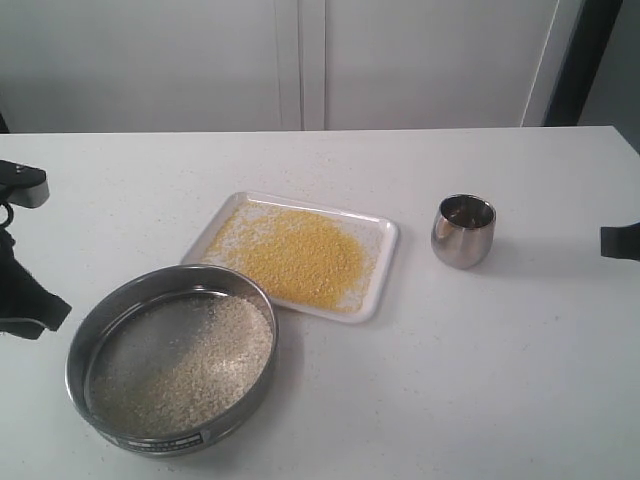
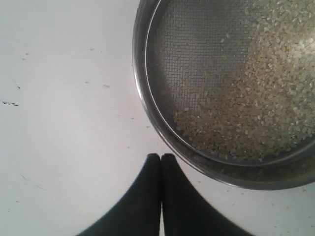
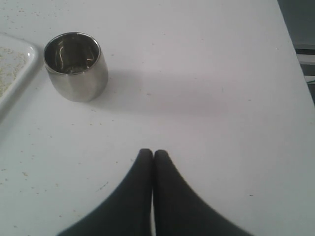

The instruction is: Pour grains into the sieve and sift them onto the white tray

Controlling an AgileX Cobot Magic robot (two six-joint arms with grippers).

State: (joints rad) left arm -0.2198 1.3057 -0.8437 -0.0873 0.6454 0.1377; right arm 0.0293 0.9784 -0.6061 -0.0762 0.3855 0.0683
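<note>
The sieve (image 1: 170, 365), a wide steel ring with mesh bottom, rests on the table at the front left, holding pale beige grains (image 1: 215, 355) on its right half. Golden-yellow grains (image 1: 300, 255) lie heaped on the white tray (image 1: 385, 235) just behind it. My left gripper (image 2: 161, 156) is shut and empty, hovering just outside the sieve's rim (image 2: 142, 98); in the exterior view it shows at the left edge (image 1: 45, 310). My right gripper (image 3: 152, 152) is shut with nothing in it, over bare table well apart from the steel cup.
A small rounded steel cup (image 1: 463, 231) stands upright to the right of the tray, also seen in the right wrist view (image 3: 75, 65). Stray grains speckle the tabletop (image 3: 29, 167). The table's right edge (image 3: 295, 59) is near the right arm.
</note>
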